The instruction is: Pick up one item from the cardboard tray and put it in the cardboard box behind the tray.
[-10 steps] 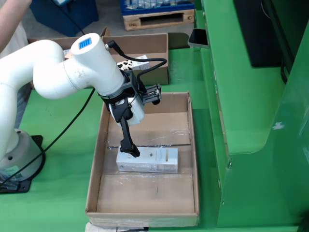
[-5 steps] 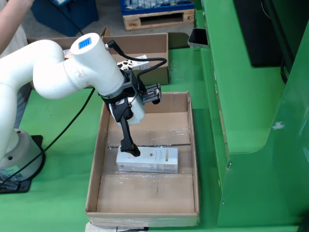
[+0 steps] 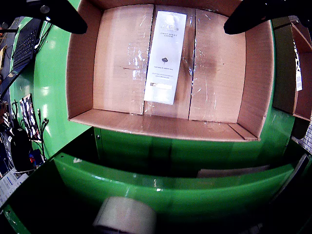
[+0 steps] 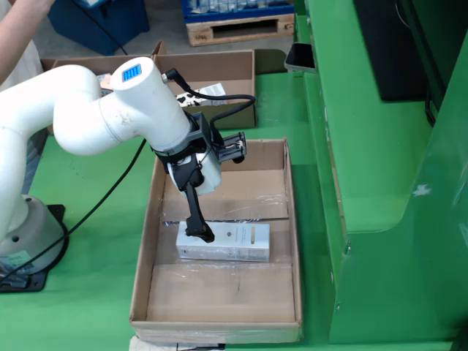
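Here the claw [image 4: 199, 232] hangs spread wide in the tray [image 4: 143, 248], grasping nothing. In the view riding on the claw, its dark fingers [image 3: 53, 13] stand far apart, and the white carton [image 3: 165, 56] lies flat between them, below the claw.

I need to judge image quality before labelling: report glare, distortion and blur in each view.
View riding on the gripper: strong fisheye bending the cardboard tray, glare on its tape strips, both fingers dark and blurred, yet the white box is sharp. View from the side: even lighting, little distortion, white box legible.
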Controlling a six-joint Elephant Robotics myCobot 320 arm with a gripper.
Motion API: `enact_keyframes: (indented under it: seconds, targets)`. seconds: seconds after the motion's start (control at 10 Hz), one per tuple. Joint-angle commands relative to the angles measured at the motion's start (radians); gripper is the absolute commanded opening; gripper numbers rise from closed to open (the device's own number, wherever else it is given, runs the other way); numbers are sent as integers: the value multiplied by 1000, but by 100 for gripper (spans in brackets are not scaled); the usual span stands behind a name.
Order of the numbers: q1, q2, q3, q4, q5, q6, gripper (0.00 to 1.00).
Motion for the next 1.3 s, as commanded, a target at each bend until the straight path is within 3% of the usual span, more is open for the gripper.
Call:
enact_keyframes:
  seconds: [0.0,1.2]
  targets:
    - [-3,27,-6,36,9,-14,100]
    - [-20,-16,-25,89,17,-33,100]
